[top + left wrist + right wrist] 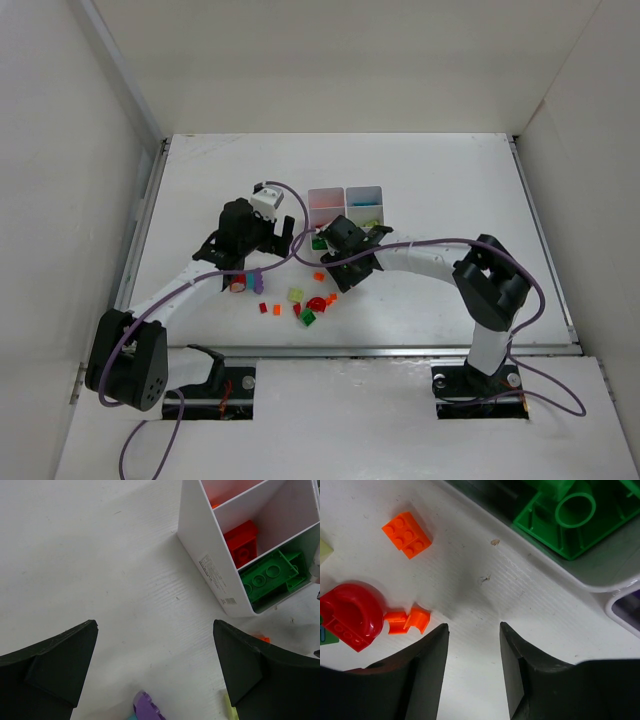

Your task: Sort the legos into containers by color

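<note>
Loose legos [309,318] lie on the table [450,180] beside the tray [205,555], some already inside. Likely light, stiff, slick: pinch the orange brick [406,534] across flat sides. Both empty: left jaws wide, right jaws half-parted.

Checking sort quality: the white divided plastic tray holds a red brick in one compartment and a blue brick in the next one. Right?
Not quite. The left wrist view shows a green plastic brick, not a blue one, in the compartment next to the red brick in the white divided tray.
</note>
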You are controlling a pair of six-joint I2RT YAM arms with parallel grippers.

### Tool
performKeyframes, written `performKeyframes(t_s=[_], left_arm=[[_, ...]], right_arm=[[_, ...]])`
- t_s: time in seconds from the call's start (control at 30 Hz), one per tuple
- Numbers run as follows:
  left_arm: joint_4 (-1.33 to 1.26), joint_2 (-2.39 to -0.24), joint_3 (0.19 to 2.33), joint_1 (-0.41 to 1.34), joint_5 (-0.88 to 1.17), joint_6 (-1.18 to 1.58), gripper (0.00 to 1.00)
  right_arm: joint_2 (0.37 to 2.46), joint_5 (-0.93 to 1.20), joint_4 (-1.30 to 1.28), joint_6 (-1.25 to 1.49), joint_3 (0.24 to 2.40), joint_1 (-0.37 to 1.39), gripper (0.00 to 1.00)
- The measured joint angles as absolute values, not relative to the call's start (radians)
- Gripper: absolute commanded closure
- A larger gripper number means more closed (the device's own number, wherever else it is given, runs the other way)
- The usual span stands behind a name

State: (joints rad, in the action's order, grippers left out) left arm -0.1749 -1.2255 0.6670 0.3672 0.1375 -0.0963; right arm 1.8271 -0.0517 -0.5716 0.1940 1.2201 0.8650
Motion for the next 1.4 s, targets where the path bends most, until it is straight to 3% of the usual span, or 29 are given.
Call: performKeyframes(t_s=[0.7,0.97,1.1,1.27,1.4], left_arm=[[-0.175,-1.225,0.662,0.386,0.117,-0.116,0.0],[-0.172,-1.225,0.661,0.386,0.11,-0.122,0.0],[-0.172,-1.225,0.661,0.386,0.104,-0.125,0.0],[-0.172,-1.225,0.661,0.386,0.098,-0.128,0.0],[-0.175,-1.225,0.661,0.386,0.097,-0.128,0.0]], right_arm=[[1.88,0.098,-0.588,-0.169,1.309,0.898,0.49],[1.903,0.132,-0.595,-0.222,1.312,0.898,0.57],[1.929,0.153,-0.609,-0.254,1.328,0.898,0.68],[1.939,0.166,-0.633,-0.266,1.345,0.898,0.68],[1.939,0.165,-0.636,-0.255,1.345,0.898,0.76]])
